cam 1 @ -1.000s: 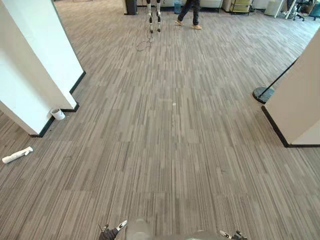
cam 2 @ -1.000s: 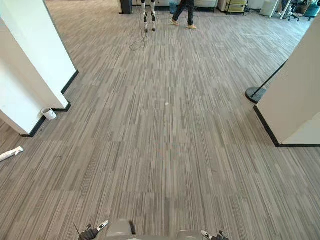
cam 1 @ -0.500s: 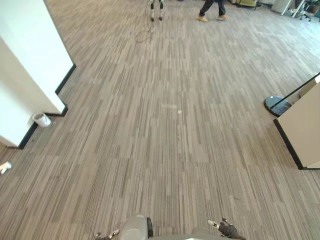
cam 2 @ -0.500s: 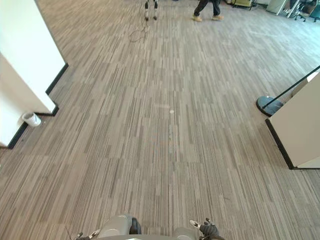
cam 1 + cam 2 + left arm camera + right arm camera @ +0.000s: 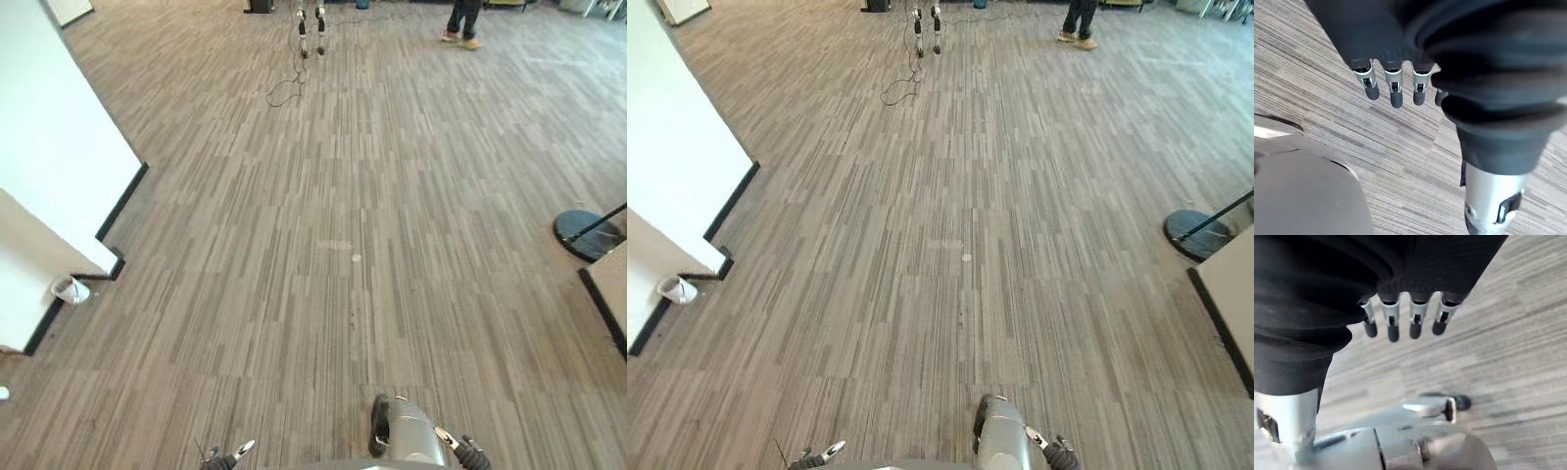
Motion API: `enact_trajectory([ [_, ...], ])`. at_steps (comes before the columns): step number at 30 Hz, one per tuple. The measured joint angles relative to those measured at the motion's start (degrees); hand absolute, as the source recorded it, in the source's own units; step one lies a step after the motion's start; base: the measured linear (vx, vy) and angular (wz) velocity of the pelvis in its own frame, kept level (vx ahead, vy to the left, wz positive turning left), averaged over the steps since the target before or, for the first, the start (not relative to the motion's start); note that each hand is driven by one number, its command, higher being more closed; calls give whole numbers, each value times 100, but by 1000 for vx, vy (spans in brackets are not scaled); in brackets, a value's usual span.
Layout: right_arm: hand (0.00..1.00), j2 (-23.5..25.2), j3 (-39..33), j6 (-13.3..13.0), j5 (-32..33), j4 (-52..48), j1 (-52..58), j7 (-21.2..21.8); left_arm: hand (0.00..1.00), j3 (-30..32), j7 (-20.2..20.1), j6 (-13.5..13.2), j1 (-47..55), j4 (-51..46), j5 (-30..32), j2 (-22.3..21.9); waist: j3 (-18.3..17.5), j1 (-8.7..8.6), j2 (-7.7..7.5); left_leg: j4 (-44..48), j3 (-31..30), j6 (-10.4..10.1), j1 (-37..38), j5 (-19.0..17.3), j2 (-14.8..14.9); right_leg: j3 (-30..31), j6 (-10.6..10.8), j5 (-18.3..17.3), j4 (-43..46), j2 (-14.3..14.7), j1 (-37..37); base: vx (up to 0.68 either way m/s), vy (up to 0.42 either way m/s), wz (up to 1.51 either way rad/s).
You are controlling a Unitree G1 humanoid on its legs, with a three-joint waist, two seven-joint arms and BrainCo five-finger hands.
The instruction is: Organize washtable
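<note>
The whole picture has shifted in the last second, so the camera has moved and the robot is walking and turning. The white wall (image 5: 49, 147) now sits further to the side, and the small cup (image 5: 71, 289) at the foot of its corner has slid with it. The person (image 5: 462, 22), far past the wall, has stepped further across the room. I think this means the robot is on its way and has not started to tidy yet. I cannot tell where the washtable is.

The left hand (image 5: 1393, 88) hangs down with its fingers straight and holds nothing. The right hand (image 5: 1400, 323) hangs the same way, fingers straight, with nothing in it.

There is lots of open floor (image 5: 343, 196) beside the wall and ahead of it. The wall's corner sticks out, so the robot should keep away from that edge and from the cup. Across the floor from the wall stand 1 round black stand (image 5: 586, 235) and the corner of another wall (image 5: 612, 289), which could trip it
</note>
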Motion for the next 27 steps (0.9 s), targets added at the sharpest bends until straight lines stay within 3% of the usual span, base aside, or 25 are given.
enact_trajectory([
  [2, 0, 25, 24, -3, 12, 95, -49, -14, 0, -32, 11, 2, 15, -21, 0, 85, 39, -2, -118, 355, 159, -6, -487, -351, -20, 26, -23, -15, -472, 73, 597, 506, -136, -11],
  [4, 0, 82, 55, 0, 45, 220, -171, -23, 0, -93, 16, -21, 64, -88, -10, 138, 106, 14, -321, -121, 415, -22, -1080, -741, -258, 103, -5, -10, -1076, 71, 1259, 479, -69, -9],
  [6, 0, 101, 51, -4, 79, 220, -233, -27, 0, -130, 23, -104, 130, -170, -66, 144, 116, 50, -366, -1153, 595, -46, -1499, -847, -434, 169, 94, -77, -1372, 74, 1587, 417, 25, -24],
  [7, 0, 106, 53, -7, 97, 218, -267, -23, 0, -138, 24, -96, 134, -160, -103, 148, 123, 128, -377, -2379, 600, -51, -1661, -839, -627, 306, 166, -191, -1466, 42, 1773, 442, 134, -36],
  [9, 0, 152, 56, -7, 96, 218, -291, -23, 0, -144, 21, -99, 134, -162, -112, 179, 161, 163, -463, -3838, 387, -150, -1797, -660, -906, 413, 283, -460, -1471, -95, 1995, 457, 197, -31],
  [10, 0, 190, 63, -6, 96, 228, -294, -27, 0, -148, 20, -98, 157, -160, -117, 185, 164, 183, -544, -4099, 298, -145, -1786, -332, -1018, 483, 355, -555, -1466, -176, 2043, 455, 249, -56],
  [11, 0, 202, 222, -22, 94, 250, -297, -28, 0, -161, 19, -106, 317, -149, -131, 253, 84, 314, -687, -4341, 224, -122, -1676, 283, -1269, 777, 493, -731, -1519, -359, 2105, 456, 258, -57],
  [12, 0, 245, 246, -34, 93, 335, -337, -26, 0, -164, 19, -107, 324, -132, -136, 325, 53, 315, -725, -4222, 245, -61, -1674, 94, -1358, 868, 491, -744, -1575, -436, 2128, 521, 235, -55],
  [14, 0, 321, 227, -62, 80, 450, -401, -3, 0, -164, 13, -117, 284, -45, -158, 438, -2, 307, -958, -3425, 229, 148, -1827, -496, -1452, 1322, 452, -498, -1266, -520, 2092, 588, 313, -17],
  [16, 0, 357, 204, -77, 54, 596, -391, 1, 0, -165, 5, -114, 277, 71, -221, 538, -41, 299, -1072, -3243, 253, 254, -1616, -860, -1579, 1560, 543, -458, -113, -657, 1777, 513, 300, 0],
  [17, 0, 365, 204, -75, 45, 672, -386, 11, 0, -174, 3, -92, 272, 143, -227, 610, -1, 279, -1151, -3267, 384, 359, -1270, -1074, -1727, 1660, 1029, -59, 1109, -841, 1411, 504, 182, 13],
  [18, 0, 360, 184, -67, 43, 694, -378, 33, 0, -193, 4, -81, 272, 176, -225, 624, 6, 263, -1173, -3336, 412, 474, -869, -1245, -1837, 1638, 1380, 755, 1990, -996, 1174, 501, 166, 12],
  [19, 0, 336, 139, -70, 39, 712, -374, 39, 0, -214, 2, -81, 286, 174, -224, 623, 37, 221, -1095, -3418, 418, 510, -668, -1287, -1858, 1575, 1390, 904, 2358, -1064, 1068, 474, 161, 12],
  [21, 0, 297, 117, -79, -18, 719, -440, 101, 0, -304, -2, -82, 284, 162, -222, 630, 44, 151, -1059, -4072, 431, 501, 158, -1299, -1848, 1196, 941, 389, 3129, -1069, 531, 482, 127, -1],
  [22, 0, 283, 117, -81, -19, 716, -440, 108, 0, -311, -6, -82, 283, 159, -222, 630, 43, 152, -1041, -4255, 471, 484, 355, -1289, -1812, 1092, 849, 258, 3108, -1014, 401, 455, 53, -24],
  [24, 0, 255, 115, -95, -16, 611, -398, 113, 0, -302, -23, -40, 287, 165, -222, 582, 23, 140, -943, -4644, 583, 476, 769, -1284, -1679, 770, 701, -49, 2651, -824, 33, 359, -34, -23],
  [25, 0, 267, 88, -124, -8, 478, -372, 113, 0, -284, -44, -34, 208, 159, -219, 550, 26, 113, -881, -4878, 603, 471, 1006, -1286, -1583, 512, 578, -129, 1660, -727, -270, 343, -82, -2],
  [27, 0, 275, 39, -121, -4, 337, -302, 111, 0, -275, -42, -33, 122, 153, -215, 513, 35, 39, -813, -4977, 596, 425, 1140, -1299, -1475, 412, 540, -92, 695, -692, -445, 346, -106, 18],
])
